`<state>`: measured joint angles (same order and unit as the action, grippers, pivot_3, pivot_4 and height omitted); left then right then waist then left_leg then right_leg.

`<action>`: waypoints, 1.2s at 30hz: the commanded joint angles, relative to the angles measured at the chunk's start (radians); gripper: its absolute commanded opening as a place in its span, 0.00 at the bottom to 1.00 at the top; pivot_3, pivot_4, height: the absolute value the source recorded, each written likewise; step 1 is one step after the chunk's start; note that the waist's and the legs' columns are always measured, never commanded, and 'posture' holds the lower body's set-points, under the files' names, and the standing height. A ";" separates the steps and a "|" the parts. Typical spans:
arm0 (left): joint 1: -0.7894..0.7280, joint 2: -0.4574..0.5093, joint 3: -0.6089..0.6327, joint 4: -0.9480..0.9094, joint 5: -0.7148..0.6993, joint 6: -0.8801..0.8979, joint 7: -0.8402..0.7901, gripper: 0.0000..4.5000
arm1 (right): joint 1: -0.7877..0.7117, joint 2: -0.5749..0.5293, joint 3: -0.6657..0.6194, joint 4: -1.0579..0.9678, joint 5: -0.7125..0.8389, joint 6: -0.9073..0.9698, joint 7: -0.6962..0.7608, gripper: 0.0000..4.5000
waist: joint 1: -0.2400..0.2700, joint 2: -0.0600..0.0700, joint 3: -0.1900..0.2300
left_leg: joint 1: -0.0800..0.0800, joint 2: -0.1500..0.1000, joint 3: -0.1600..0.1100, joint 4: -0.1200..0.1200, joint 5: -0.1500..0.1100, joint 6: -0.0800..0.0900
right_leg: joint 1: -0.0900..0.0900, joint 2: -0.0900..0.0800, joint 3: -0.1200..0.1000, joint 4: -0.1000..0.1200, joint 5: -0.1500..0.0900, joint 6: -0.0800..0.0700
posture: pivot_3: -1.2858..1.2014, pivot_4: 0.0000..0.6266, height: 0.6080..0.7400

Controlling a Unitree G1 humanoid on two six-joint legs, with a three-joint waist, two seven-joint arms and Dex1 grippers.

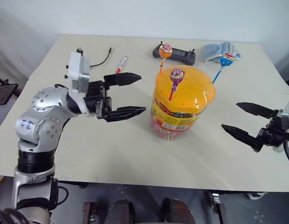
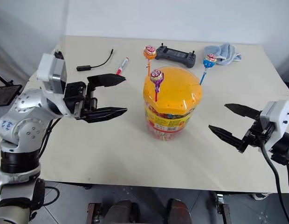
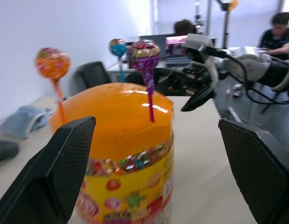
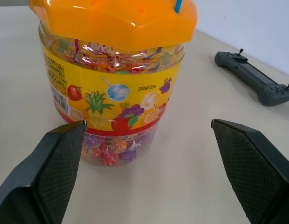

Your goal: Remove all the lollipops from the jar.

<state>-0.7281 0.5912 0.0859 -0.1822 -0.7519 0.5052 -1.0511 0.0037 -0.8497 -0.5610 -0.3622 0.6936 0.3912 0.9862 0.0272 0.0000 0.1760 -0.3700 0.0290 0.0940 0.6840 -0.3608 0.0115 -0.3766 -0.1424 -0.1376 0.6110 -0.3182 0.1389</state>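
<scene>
The left hand [image 1: 126, 95] is held just left of the jar [image 1: 181, 105], its fingers spread apart and empty. The jar is stood mid-tabletop [image 1: 112, 144], with the orange lollipop [image 1: 165, 50], purple lollipop [image 1: 176, 74] and blue lollipop [image 1: 227, 59] stuck upright in its lid. The right hand [image 1: 242, 120] is held to the jar's right, fingers likewise apart and empty.

The jar [image 4: 117, 70] lid's top and the blue stick [image 4: 179, 4] are cut off in the right wrist view; people [image 3: 279, 28] behind are blurred in the left wrist view.
</scene>
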 commanded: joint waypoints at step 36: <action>-0.355 -0.263 -0.135 0.420 0.193 -0.201 -0.228 0.01 | 0.091 0.042 -0.146 -0.108 0.025 -0.071 -0.101 1.00 | 0.024 -0.001 0.000 | -0.003 0.000 0.000 0.009 -0.002 0.004 | 0.000 0.000 0.000 0.002 0.000 0.000 | 0.52 0.24 1.00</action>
<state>-1.0300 0.3247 -0.0842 0.2510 -0.5497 0.3232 -1.2825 0.1024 -0.8049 -0.6719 -0.4496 0.6997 0.3481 0.8825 0.0510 -0.0008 0.1764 -0.3733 0.0289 0.0937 0.6931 -0.3629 0.0152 -0.3765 -0.1423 -0.1376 0.6137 -0.3181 0.1390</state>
